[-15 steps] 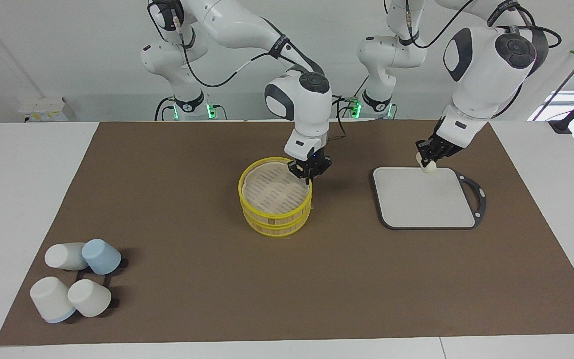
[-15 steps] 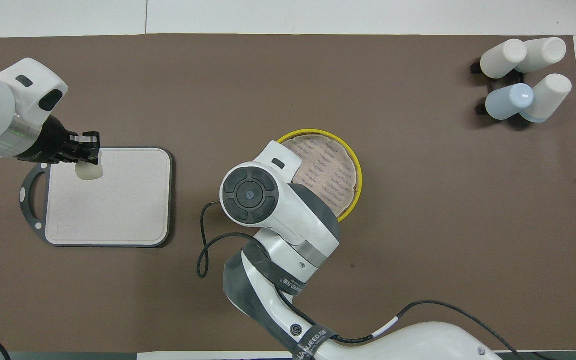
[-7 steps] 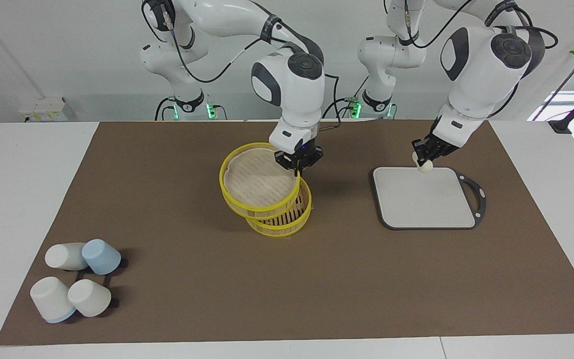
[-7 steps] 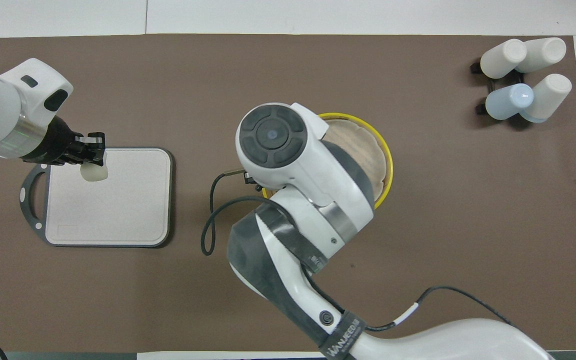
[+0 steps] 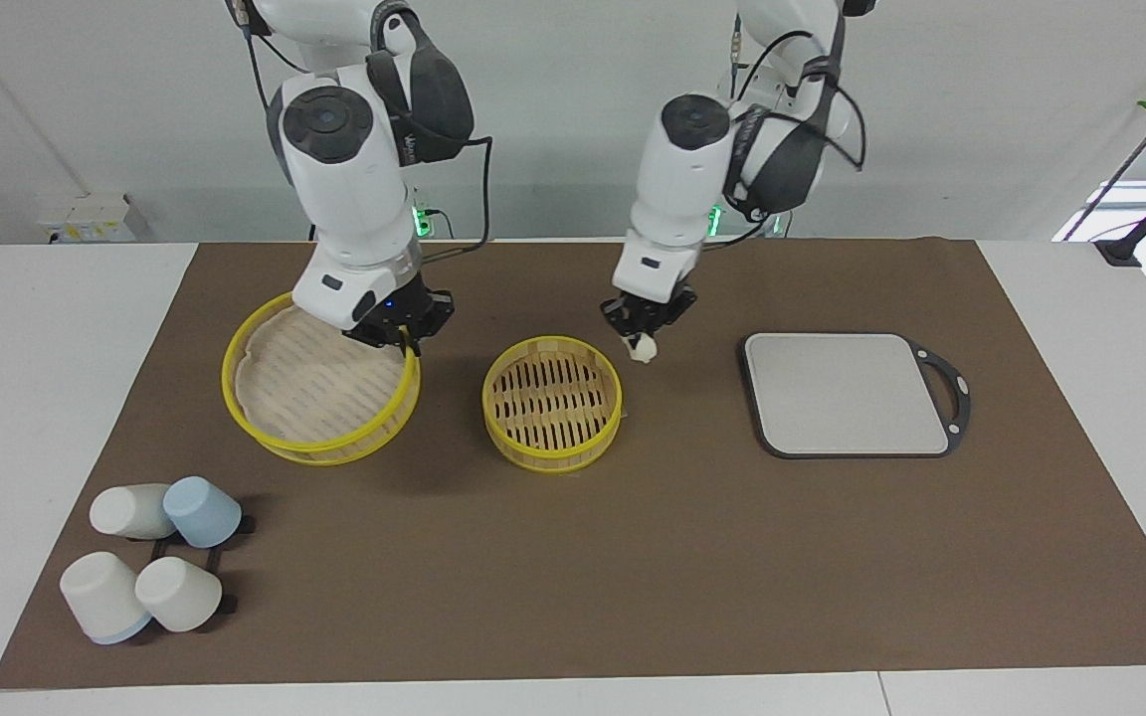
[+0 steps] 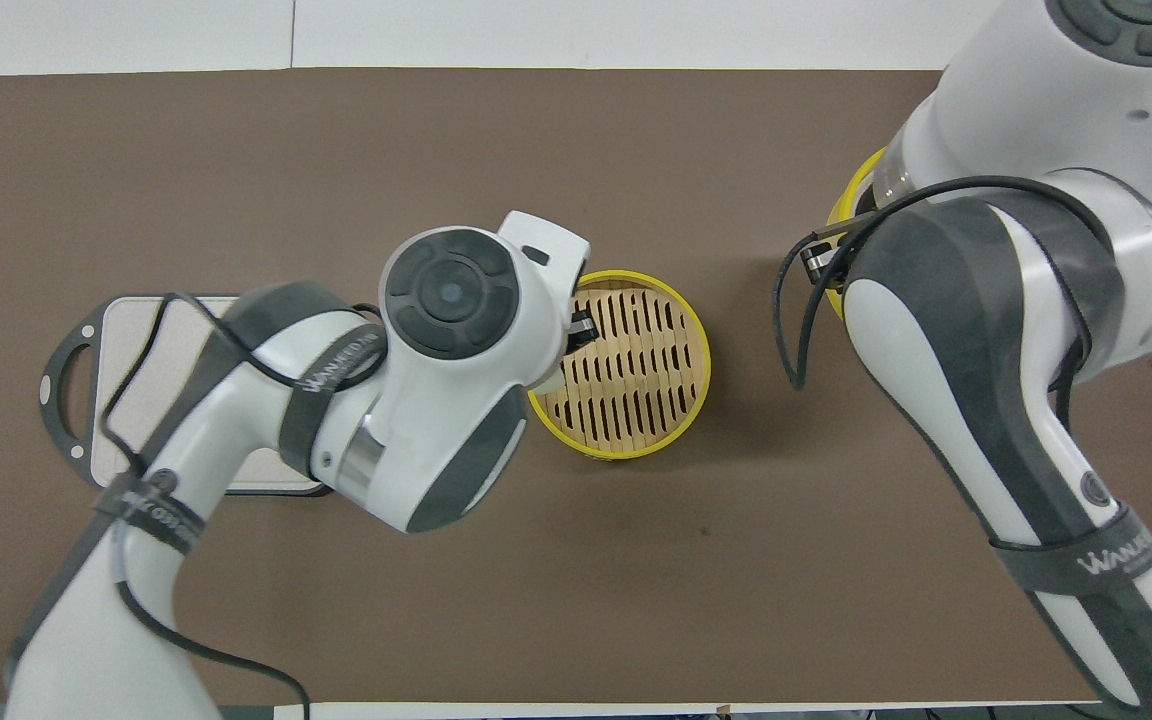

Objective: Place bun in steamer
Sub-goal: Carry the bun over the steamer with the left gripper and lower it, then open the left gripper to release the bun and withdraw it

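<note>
- Carrying the bun [image 5: 644, 347], clamped in the left hand [image 5: 641, 336], beside the steamer [image 5: 552, 403] rim.
- Holding the lid [image 5: 319, 390] aside, pinched in the right hand [image 5: 407, 341].
- Needing to centre over the slats, then release.

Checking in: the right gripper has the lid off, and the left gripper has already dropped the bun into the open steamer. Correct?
Not quite. The lid is off in the right gripper, but the facing view shows the bun clamped in the left gripper, beside the rim of the steamer, whose slatted floor is bare.
</note>
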Available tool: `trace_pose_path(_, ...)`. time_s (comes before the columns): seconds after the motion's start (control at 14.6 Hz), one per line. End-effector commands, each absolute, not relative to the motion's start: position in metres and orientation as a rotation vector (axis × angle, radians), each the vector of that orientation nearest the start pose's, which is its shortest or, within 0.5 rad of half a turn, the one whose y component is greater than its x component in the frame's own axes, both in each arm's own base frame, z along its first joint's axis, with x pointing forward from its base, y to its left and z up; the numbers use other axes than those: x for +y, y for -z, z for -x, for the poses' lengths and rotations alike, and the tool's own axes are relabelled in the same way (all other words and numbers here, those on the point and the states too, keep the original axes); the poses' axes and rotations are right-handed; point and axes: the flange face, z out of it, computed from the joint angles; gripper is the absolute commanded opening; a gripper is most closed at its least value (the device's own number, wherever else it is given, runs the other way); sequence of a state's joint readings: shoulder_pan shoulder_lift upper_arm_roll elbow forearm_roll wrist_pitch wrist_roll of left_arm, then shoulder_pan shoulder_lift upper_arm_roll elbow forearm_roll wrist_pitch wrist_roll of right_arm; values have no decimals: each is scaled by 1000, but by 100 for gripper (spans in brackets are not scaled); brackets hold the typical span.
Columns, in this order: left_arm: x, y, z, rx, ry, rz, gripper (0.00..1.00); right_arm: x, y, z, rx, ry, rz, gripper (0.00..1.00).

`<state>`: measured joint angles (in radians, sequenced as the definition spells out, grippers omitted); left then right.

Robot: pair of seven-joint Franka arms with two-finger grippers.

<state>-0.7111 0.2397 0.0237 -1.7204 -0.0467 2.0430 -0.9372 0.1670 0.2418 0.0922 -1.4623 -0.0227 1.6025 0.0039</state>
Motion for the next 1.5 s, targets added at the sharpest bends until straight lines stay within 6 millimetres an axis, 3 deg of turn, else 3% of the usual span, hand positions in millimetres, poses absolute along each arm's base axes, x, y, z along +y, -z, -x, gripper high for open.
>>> trace_pose_path(0.0,-433,-407,-496,-500,58,3188,17,133,-532,-579,-420,-189,3114,0)
trace_pose_path(0.07,-454,-382,-490,-486,66,3186,18,132,-528,-576,-417,-196,3115,0)
trace_pose_path(0.14,-461,-367,-488,-468,97,3198,20,132,-526,-575,-420,-182,3115,0)
trace_pose_path(0.34,-464,-343,-484,-457,117,3209,25,135,-517,-571,-419,-153,3118,0)
trace_pose_path(0.41,-464,-340,-484,-457,117,3209,33,136,-516,-569,-419,-141,3118,0)
trace_pose_path(0.48,-463,-340,-484,-457,115,3208,51,136,-514,-569,-421,-143,3118,0)
trace_pose_path(0.55,-464,-342,-484,-459,112,3206,80,137,-514,-569,-421,-141,3118,0)
trace_pose_path(0.61,-464,-344,-485,-463,108,3205,100,137,-514,-569,-421,-141,3118,0)
trace_pose_path(0.75,-459,-354,-485,-466,96,3197,100,138,-515,-569,-424,-139,3118,0)
trace_pose_path(0.82,-452,-371,-485,-468,88,3193,100,139,-515,-569,-425,-132,3116,0)
trace_pose_path(0.89,-441,-392,-487,-483,84,3187,100,144,-517,-571,-423,-101,3115,0)
trace_pose_path(0.96,-417,-418,-497,-537,78,3176,100,152,-520,-573,-413,-55,3114,0)
trace_pose_path(1.23,-315,-506,-518,-583,39,3147,100,225,-531,-571,-268,-9,3075,0)
trace_pose_path(1.37,-249,-540,-528,-528,23,3147,100,287,-528,-572,-204,0,3068,0)
trace_pose_path(1.43,-213,-554,-533,-496,15,3148,100,330,-522,-569,-111,11,3066,0)
